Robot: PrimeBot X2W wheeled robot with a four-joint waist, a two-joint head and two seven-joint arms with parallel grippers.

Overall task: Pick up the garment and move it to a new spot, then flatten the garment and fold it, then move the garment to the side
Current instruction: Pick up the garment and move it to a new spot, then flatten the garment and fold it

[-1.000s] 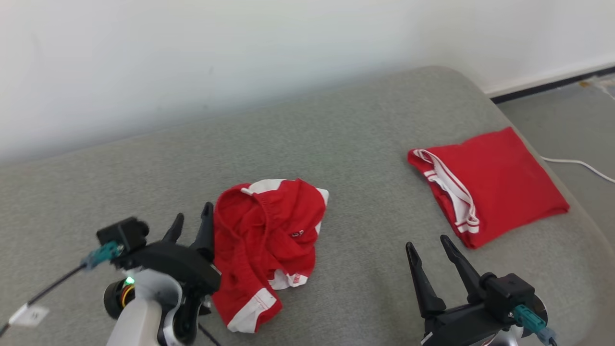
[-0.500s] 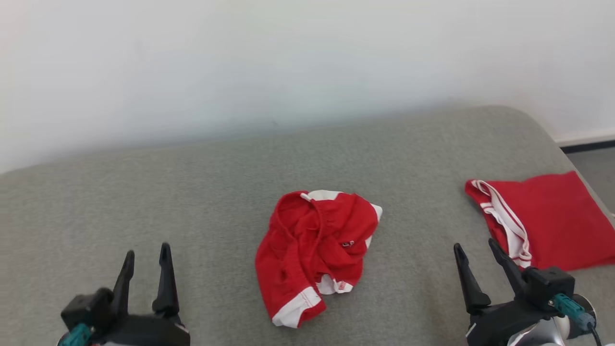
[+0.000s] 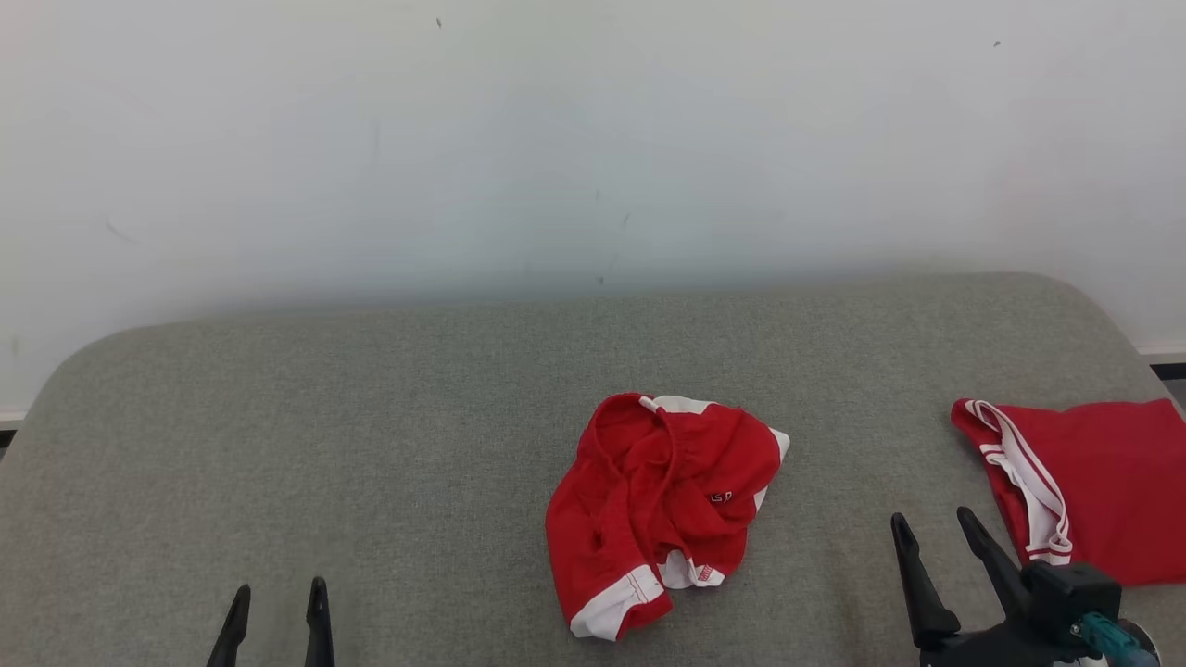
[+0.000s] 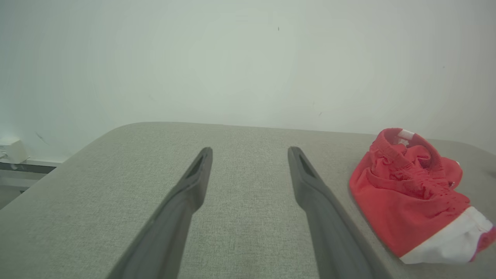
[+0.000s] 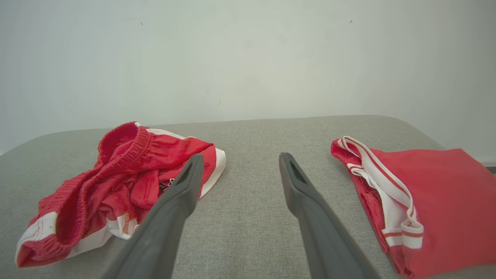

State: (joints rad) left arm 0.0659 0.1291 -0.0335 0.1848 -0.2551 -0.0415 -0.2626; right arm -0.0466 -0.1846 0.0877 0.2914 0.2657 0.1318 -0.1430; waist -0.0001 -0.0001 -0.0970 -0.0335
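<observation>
While both sets of jaws stand released and hold nothing, a crumpled red garment [image 3: 662,500] lies on a grey fabric worktop [image 3: 371,417].
Bunched in a heap, with white trim and an elastic band showing, it sits near the worktop's middle, between the left gripper [image 3: 281,585] and the right gripper [image 3: 930,515], apart from both. A folded red garment [image 3: 1103,482] with white striped trim lies flat at the far right, just beside the right gripper. A pale wall [image 3: 556,139] stands behind.

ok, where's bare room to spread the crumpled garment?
Biggest: grey surface left of the crumpled garment, ahead of the left gripper. Also the strip between both garments and the wall. Tighter: gap to the folded garment, right gripper there.
</observation>
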